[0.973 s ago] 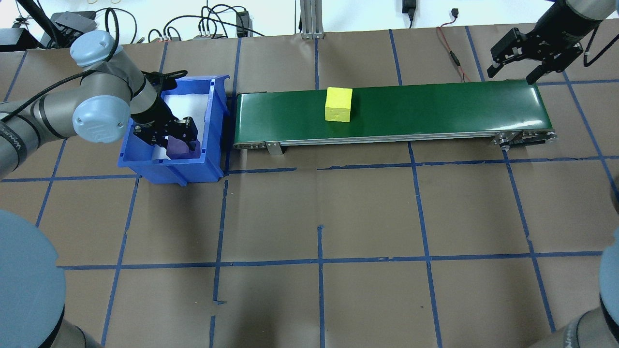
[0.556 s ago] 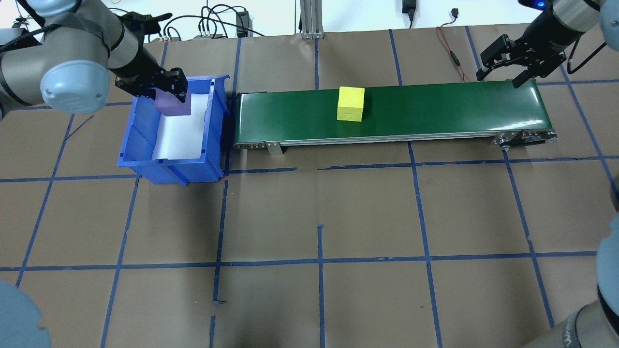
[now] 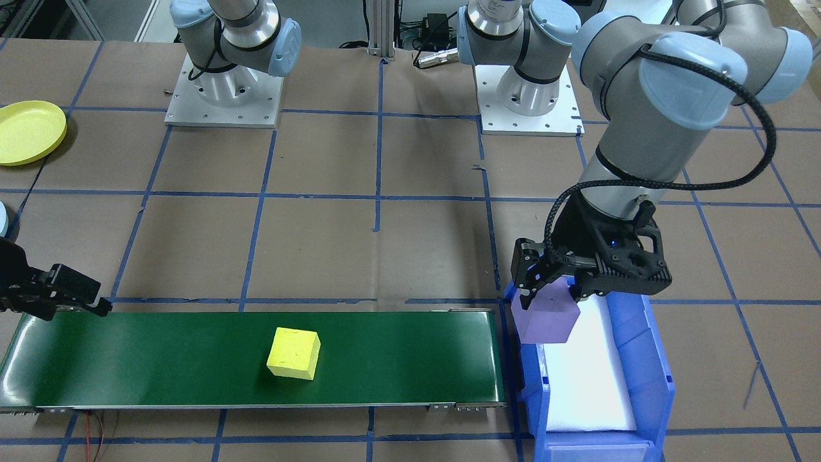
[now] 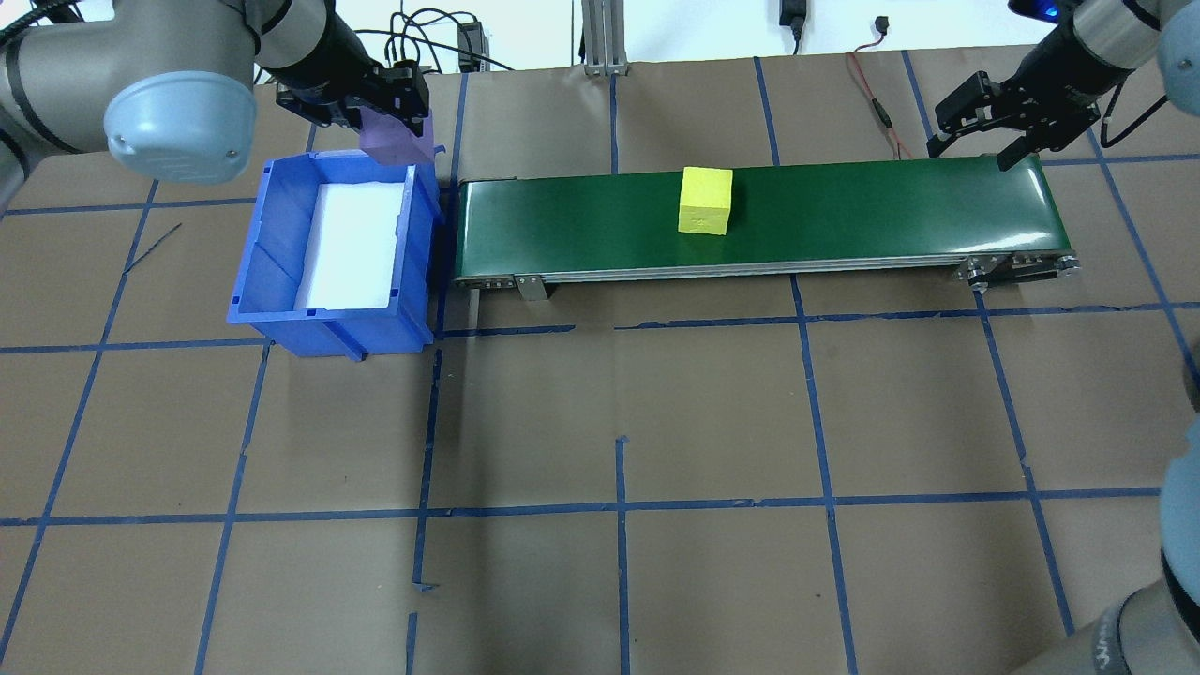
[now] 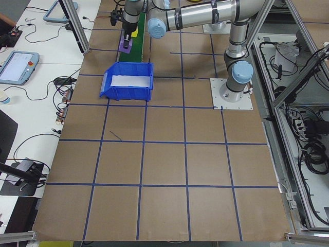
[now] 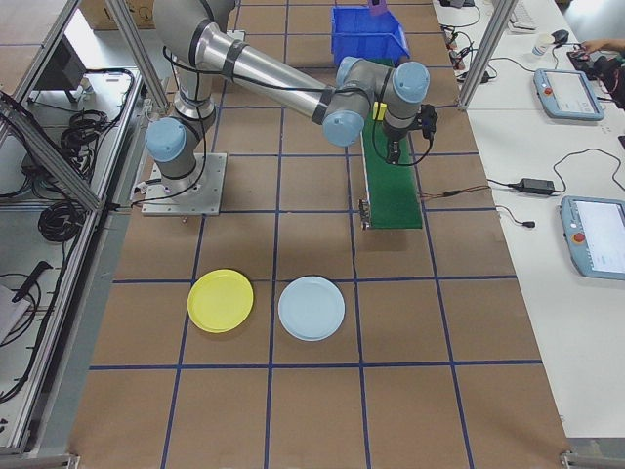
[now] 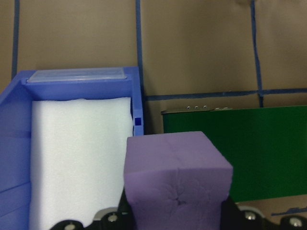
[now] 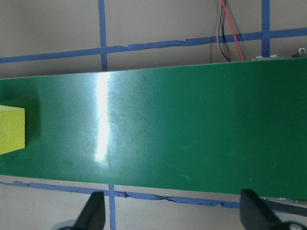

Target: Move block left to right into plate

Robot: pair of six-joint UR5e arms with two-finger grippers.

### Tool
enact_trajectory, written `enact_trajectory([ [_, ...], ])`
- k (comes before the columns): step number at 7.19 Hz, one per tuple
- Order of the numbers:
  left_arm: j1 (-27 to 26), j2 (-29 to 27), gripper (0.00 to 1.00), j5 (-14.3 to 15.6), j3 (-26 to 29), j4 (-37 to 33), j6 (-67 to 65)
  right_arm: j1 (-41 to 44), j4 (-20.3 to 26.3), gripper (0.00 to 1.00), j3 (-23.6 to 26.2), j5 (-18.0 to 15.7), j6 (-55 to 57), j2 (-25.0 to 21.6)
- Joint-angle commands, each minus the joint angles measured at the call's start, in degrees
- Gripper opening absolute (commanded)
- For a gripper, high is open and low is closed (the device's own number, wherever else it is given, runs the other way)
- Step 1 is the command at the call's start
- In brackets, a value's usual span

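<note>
The left gripper [image 3: 549,296] is clamping a purple block [image 3: 545,318] above the blue bin's [image 3: 648,378] rim, its arm reaching out long. The right gripper [image 4: 975,142] is hovering well beyond that bin, jaws spread wide.

The green belt [image 4: 844,211] looks smooth and glossy, the purple block [image 7: 175,179] matt foam, the blue bin [image 4: 281,281] shiny plastic, and the bench [image 4: 619,422] matt brown paper.
</note>
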Motion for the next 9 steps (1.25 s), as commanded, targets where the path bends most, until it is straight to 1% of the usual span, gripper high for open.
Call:
enact_trajectory([
  [1,-1.14,-3.76,0.45,-0.70,-0.47,3.66,-0.47,-2.12,-0.05,1.00,1.01,0.23,0.01,-0.05],
  [3,-2.98,-5.78,0.45,-0.61,-0.65,3.67,-0.73,-2.13,-0.04,1.00,1.62,0.23,0.01,-0.05],
  [5,-3.34,-7.02,0.45,-0.70,-0.65,4.02,-0.73,-2.13,-0.13,1.00,2.15,0.84,0.09,-0.05],
  [6,-3.34,-7.63,0.45,-0.70,-0.65,4.46,-0.21,-2.13,-0.22,1.00,2.15,3.98,-0.60,-0.05],
  [7,-3.34,-9.20,0.45,-1.39,-0.65,6.20,-0.20,-2.13,-2.66,1.00,2.07,4.71,-5.74,-0.05],
  [8,-3.34,-10.26,0.45,-1.49,-0.65,6.57,-0.29,-2.13,-4.07,1.00,2.15,5.76,-6.93,0.12],
  [9,-3.34,-10.36,0.56,-1.49,-0.92,5.87,-0.73,-2.13,-3.91,1.00,2.76,7.42,-7.02,0.12],
])
